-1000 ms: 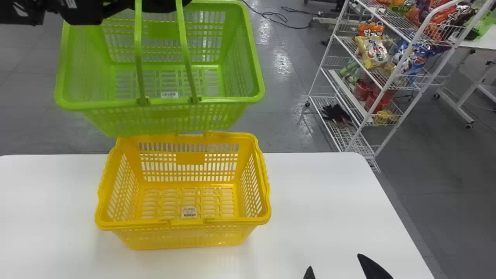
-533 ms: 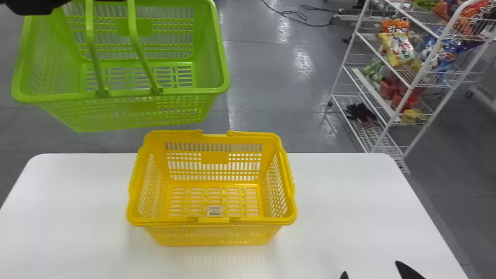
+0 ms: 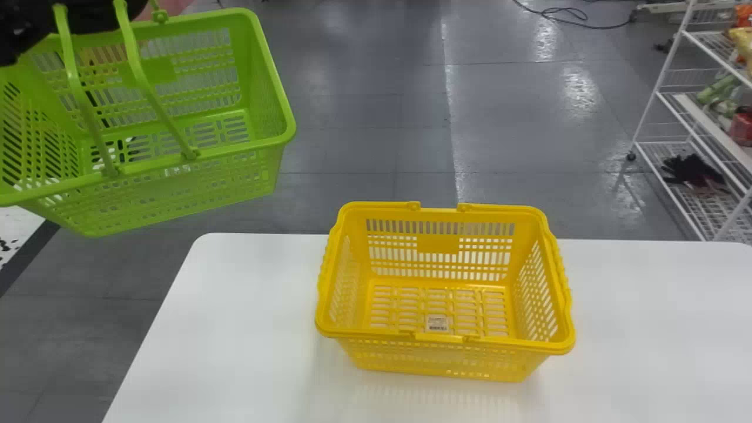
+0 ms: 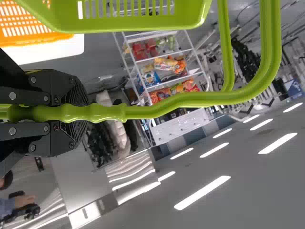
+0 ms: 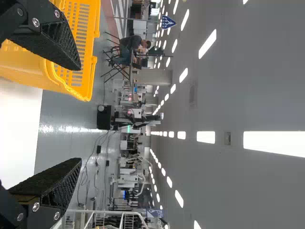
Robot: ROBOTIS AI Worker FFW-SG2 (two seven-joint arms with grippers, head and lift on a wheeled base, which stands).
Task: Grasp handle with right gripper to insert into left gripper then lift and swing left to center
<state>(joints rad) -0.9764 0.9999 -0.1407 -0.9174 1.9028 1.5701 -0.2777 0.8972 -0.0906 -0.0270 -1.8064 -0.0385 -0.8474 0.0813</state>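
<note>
Left gripper (image 3: 97, 16), jaws clamped on green handle (image 4: 143, 112); right gripper (image 5: 80, 114), jaws spread apart

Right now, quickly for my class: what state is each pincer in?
Left pincer: closed, holding the green handle.
Right pincer: open, nothing between its fingers.

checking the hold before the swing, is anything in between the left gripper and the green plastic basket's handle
Nothing visible: the left gripper is shut directly on the green plastic handle. The yellow slotted plastic basket stands to the right of the green basket in the head view, on the white table.
</note>
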